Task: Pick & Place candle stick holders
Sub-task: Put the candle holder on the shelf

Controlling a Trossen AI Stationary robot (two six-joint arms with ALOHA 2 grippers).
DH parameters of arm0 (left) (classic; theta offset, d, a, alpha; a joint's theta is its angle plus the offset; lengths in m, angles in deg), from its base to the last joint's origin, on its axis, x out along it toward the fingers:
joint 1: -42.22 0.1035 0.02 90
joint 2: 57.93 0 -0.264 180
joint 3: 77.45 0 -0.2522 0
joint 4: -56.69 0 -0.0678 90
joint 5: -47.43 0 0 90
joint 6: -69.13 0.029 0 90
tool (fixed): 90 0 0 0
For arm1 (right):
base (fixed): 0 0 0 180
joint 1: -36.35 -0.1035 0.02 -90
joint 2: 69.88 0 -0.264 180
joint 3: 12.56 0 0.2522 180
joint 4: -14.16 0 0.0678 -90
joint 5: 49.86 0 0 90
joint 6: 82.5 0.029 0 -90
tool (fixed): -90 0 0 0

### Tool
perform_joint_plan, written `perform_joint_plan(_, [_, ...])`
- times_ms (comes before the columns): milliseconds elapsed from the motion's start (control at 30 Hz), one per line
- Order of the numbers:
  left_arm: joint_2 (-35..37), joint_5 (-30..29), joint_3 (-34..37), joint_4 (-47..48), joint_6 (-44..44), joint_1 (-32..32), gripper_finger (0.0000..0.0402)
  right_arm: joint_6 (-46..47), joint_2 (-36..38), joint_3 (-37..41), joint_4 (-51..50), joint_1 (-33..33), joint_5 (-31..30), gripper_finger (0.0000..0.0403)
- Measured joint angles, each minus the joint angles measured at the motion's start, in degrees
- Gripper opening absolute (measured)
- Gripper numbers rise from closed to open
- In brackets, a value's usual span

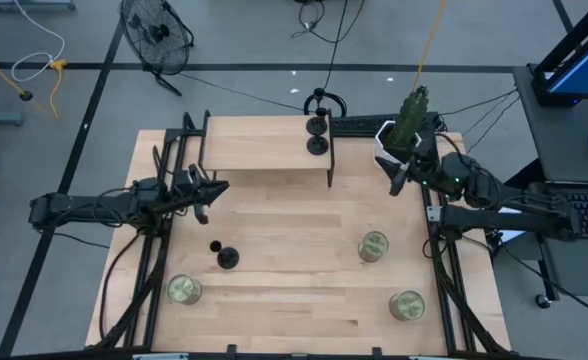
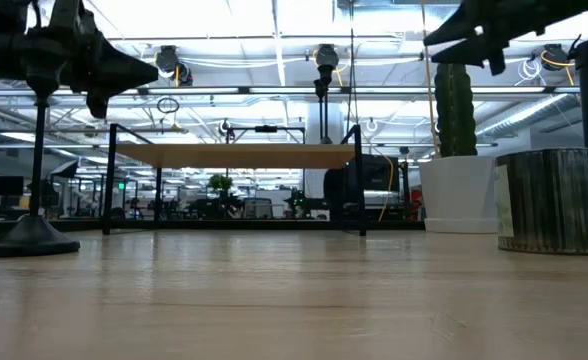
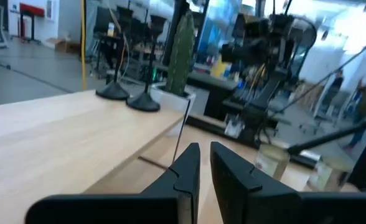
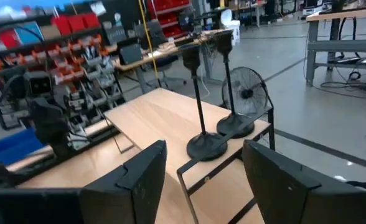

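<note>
Two black candle stick holders (image 1: 317, 147) (image 1: 317, 124) stand on their round bases at the right end of the raised wooden shelf (image 1: 264, 150); both wrist views show them (image 4: 203, 144) (image 3: 143, 102). A third holder (image 1: 227, 258) stands upright on the table's left half, and the low view shows its stem (image 2: 37, 160). My left gripper (image 1: 206, 202) hovers shut and bare in front of the shelf's left part, its fingers (image 3: 189, 171) almost together. My right gripper (image 1: 398, 182) is open in the air right of the shelf, with nothing between its fingers (image 4: 142, 174).
Three metal cans with green tops stand on the table (image 1: 373, 246) (image 1: 406, 305) (image 1: 184, 290). A cactus in a white pot (image 1: 410, 122) is at the far right corner. Black frame rails run along both side edges, and a fan (image 1: 156, 32) stands on the floor beyond.
</note>
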Motion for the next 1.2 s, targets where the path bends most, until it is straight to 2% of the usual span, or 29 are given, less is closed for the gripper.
perform_joint_plan(267, [-3.0,0.3,-15.1,25.7,1.0,-0.1,0.0042,0.6,9.9,2.5,-0.1,0.0,2.8,0.0208])
perform_joint_plan(467, [-8.3,5.1,-23.7,32.5,1.5,-0.9,0.0042,-1.1,14.8,2.7,-0.1,0.0,2.4,0.0208])
perform_joint_plan(600, [-13.0,7.8,-29.5,38.0,1.9,-3.8,0.0042,-1.7,16.5,2.7,-0.2,0.0,-0.7,0.0208])
perform_joint_plan(767, [-19.2,8.1,-37.6,48.3,0.4,-8.6,0.0042,-3.6,17.5,2.7,-0.2,0.0,-0.4,0.0208])
perform_joint_plan(900, [-23.3,8.7,-43.8,54.7,-4.2,-12.3,0.0042,-2.4,17.6,2.7,-0.2,0.0,-0.3,0.0208])
perform_joint_plan(1100, [-26.9,11.5,-51.1,62.3,-7.2,-17.4,0.0042,-2.2,17.8,2.7,-1.4,0.0,-0.1,0.0208])
perform_joint_plan(1200, [-28.4,11.3,-54.4,65.9,-8.7,-20.1,0.0042,-2.2,17.9,2.7,-1.1,0.0,2.4,0.0208])
